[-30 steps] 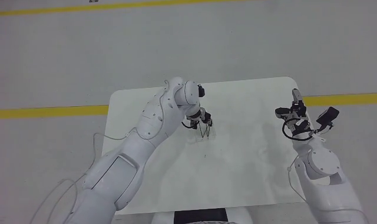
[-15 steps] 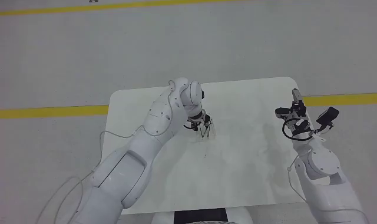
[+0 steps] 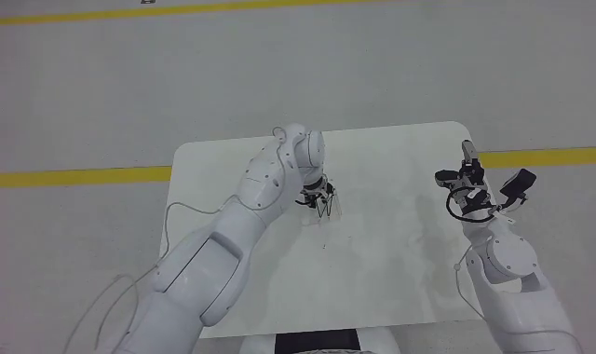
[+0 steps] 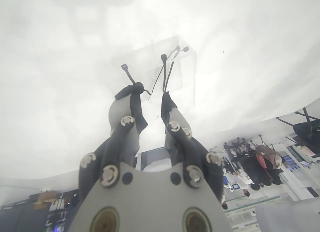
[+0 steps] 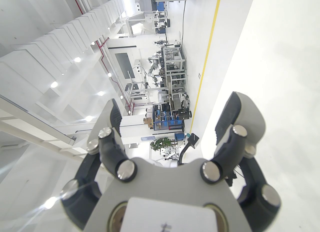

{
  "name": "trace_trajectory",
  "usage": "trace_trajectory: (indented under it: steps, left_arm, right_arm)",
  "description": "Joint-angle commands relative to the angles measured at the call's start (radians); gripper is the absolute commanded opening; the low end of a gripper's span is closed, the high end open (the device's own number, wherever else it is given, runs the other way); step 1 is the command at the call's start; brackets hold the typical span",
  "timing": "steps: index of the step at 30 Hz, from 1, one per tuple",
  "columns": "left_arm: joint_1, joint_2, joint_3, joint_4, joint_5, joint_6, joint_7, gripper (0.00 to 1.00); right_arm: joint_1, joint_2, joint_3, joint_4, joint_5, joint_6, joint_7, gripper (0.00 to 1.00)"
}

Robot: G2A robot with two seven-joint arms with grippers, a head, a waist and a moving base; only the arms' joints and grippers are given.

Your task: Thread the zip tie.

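Just beside left claw (image 4: 150, 92), zip tie (image 4: 128, 74)

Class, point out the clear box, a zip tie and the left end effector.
clear box (image 4: 188, 75), left wrist view, side wall
zip tie (image 4: 164, 72), left wrist view, its strap
left end effector (image 4: 150, 95), left wrist view, between fingertips

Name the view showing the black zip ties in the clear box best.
Left wrist view: the black zip ties stand close up in the clear plastic box. The top view gives thin dark lines; the right wrist view looks toward the hall.
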Motion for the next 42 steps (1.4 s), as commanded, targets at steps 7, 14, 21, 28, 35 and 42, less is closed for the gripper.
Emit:
trace_trajectory:
  steps: [7, 14, 21, 28, 35, 42]
  left_arm:
    - [-0.018, -0.026, -0.015, 0.061, 0.016, 0.000, 0.021, 0.07]
    - [-0.034, -0.044, -0.028, 0.109, 0.029, 0.000, 0.037, 0.17]
    - [-0.048, -0.059, -0.040, 0.142, 0.031, 0.000, 0.049, 0.18]
    - [-0.056, -0.069, -0.045, 0.144, 0.037, 0.000, 0.050, 0.18]
    - [-0.055, -0.074, -0.053, 0.149, 0.052, 0.000, 0.046, 0.21]
    - [-0.063, -0.077, -0.072, 0.170, 0.064, 0.000, 0.050, 0.22]
  right_arm:
    - [0.000, 0.000, 0.000, 0.000, 0.000, 0.000, 0.000, 1.00]
    - [0.000, 0.000, 0.000, 0.000, 0.000, 0.000, 0.000, 1.00]
    - [0.000, 0.000, 0.000, 0.000, 0.000, 0.000, 0.000, 1.00]
    - [0.000, 0.000, 0.000, 0.000, 0.000, 0.000, 0.000, 1.00]
    - [0.000, 0.000, 0.000, 0.000, 0.000, 0.000, 0.000, 1.00]
    - [0.000, 0.000, 0.000, 0.000, 0.000, 0.000, 0.000, 1.00]
